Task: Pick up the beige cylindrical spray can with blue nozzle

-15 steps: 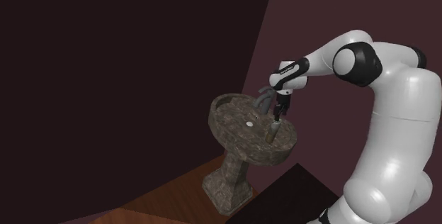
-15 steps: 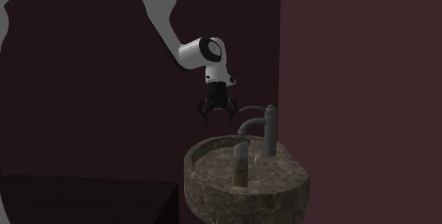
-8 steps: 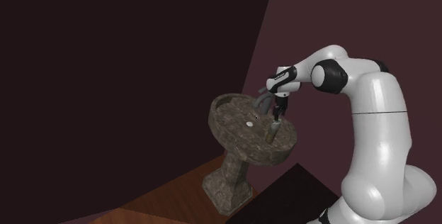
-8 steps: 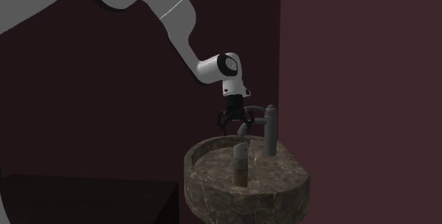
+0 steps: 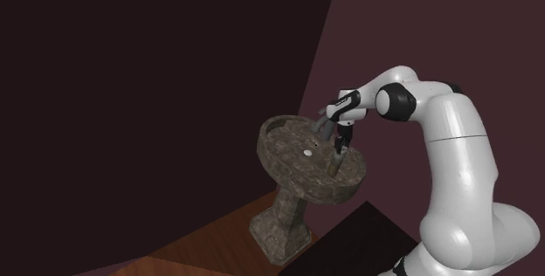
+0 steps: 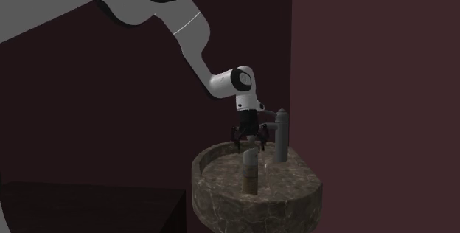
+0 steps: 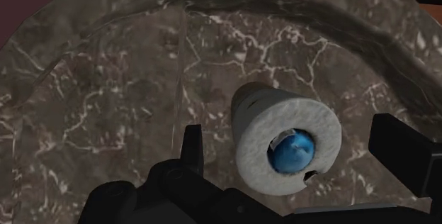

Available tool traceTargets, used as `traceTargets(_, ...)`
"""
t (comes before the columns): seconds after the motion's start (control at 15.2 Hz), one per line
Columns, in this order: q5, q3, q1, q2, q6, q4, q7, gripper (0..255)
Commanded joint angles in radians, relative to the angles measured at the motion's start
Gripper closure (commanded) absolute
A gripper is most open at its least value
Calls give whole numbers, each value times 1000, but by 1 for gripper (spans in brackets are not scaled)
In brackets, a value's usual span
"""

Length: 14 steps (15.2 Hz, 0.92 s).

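Spray can point(image 7: 287, 139), pale-bodied with a blue nozzle on top, upright on the dark marbled pedestal sink point(image 6: 221, 195), just in front of the faucet point(image 6: 279, 132). Seen end-on from the wrist, nozzle up toward the hand.

Tall, narrow and round: probably quick to topple if struck from one side. Most likely cause: closing with one finger arriving first and pushing the can over instead of pinching it. Could also slip or pivot if caught only at the cap and not lower on the body. Could also press down on the nozzle if lowered off line. Faucet spout near the hand in the second exterior view, so some risk of clipping it during descent or lift.

Gripper point(image 6: 249, 139) poised directly above the can. Fingers point(image 7: 191, 152) spread wide, one on each side of the can's top, clear of it on both sides. Touching nothing, holding nothing.
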Motion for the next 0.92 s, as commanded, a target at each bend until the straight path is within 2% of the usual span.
traceTargets(0.0, 2, 3, -1, 16, 11, 5, 3, 0)
traceTargets(0.07, 2, 3, -1, 16, 11, 5, 3, 0)
traceTargets(0.13, 2, 3, -1, 16, 10, 6, 3, 255)
traceTargets(0.86, 0, 0, 2, -4, -4, 0, 1, 255)
